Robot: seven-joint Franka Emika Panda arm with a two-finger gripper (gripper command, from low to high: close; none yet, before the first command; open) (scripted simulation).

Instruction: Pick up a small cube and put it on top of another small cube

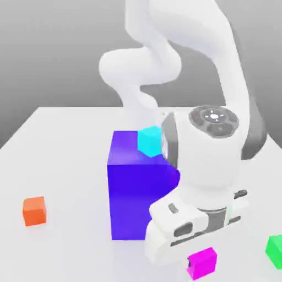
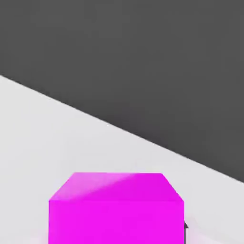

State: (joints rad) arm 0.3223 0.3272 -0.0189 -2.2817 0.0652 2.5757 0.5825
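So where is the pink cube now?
The pink cube is low in the exterior view, just under the claw, between the blue block and the green cube.

Obstacles — tall blue-purple block (image 1: pixel 137 193) mid-counter (image 1: pixel 60 165), cyan cube (image 1: pixel 148 140) on its top, arm's hand just beside its right face. Open counter — between the block and the orange cube (image 1: pixel 34 210); green cube (image 1: pixel 274 250) at the exterior view's right edge.

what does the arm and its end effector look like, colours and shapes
The arm is glossy white, built from thick rounded links with dark grey bands at the joints. Its wrist housing is bulbous and white, topped by a dark grey disc with pale buttons. The end effector has a blocky white body with dark slots and a thin greenish stripe along one edge.
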